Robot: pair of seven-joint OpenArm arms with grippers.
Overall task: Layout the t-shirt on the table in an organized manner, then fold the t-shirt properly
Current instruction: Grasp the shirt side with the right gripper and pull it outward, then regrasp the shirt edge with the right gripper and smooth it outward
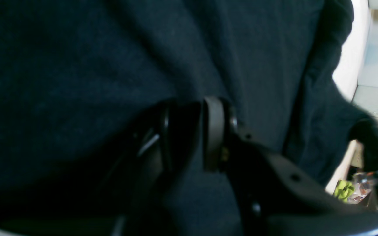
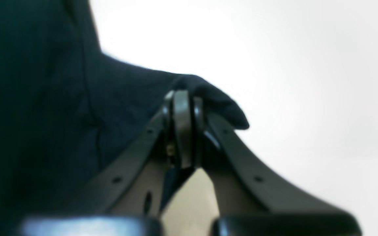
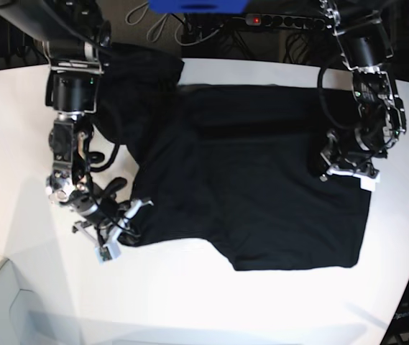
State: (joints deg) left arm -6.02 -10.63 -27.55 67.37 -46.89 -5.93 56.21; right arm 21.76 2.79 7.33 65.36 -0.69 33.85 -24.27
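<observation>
Black t-shirt point(image 3: 262, 180) spread across white bench point(image 3: 17, 129), rumpled toward 10 o'clock.

Plain dark cotton, creased, flat toward 4 o'clock. Right end effector point(image 2: 183, 98) clamped together on a fabric corner at 8 o'clock; left end effector point(image 1: 192, 131) pinching cloth at 3 o'clock edge.

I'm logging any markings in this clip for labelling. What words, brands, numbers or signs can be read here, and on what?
None can be read.
The t-shirt shows plain black cloth in all three views; no print faces the cameras.
The table is bare white.
The small white tag by the left gripper is too small to read.
</observation>
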